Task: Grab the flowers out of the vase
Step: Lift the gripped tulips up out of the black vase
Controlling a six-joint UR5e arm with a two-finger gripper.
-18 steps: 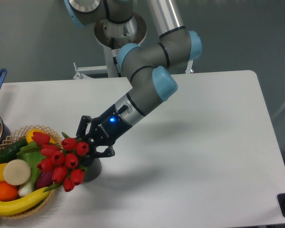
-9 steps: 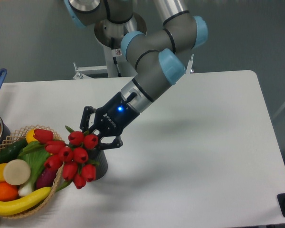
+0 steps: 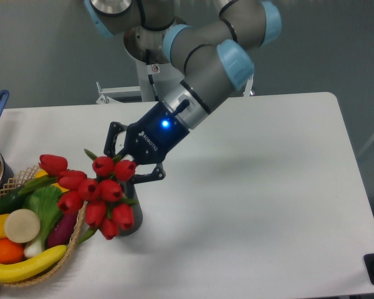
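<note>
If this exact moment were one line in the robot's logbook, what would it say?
phase: lifting | gripper: shut on flowers | vase: on table, stems not clear of it

Arm: mine, one; grey links, light-blue joint caps. I reach down from my base at the table's (image 3: 268,187) far edge, slanting toward its left front.

Wrist: black, blue light lit, tilted low, pointing left and down over the table.

Gripper (image 3: 126,162): black, two fingers (image 3: 115,138). One finger is on the far side, the other on the near side. My fingertips are partly hidden, but the tulips' stems lie between them.
</note>
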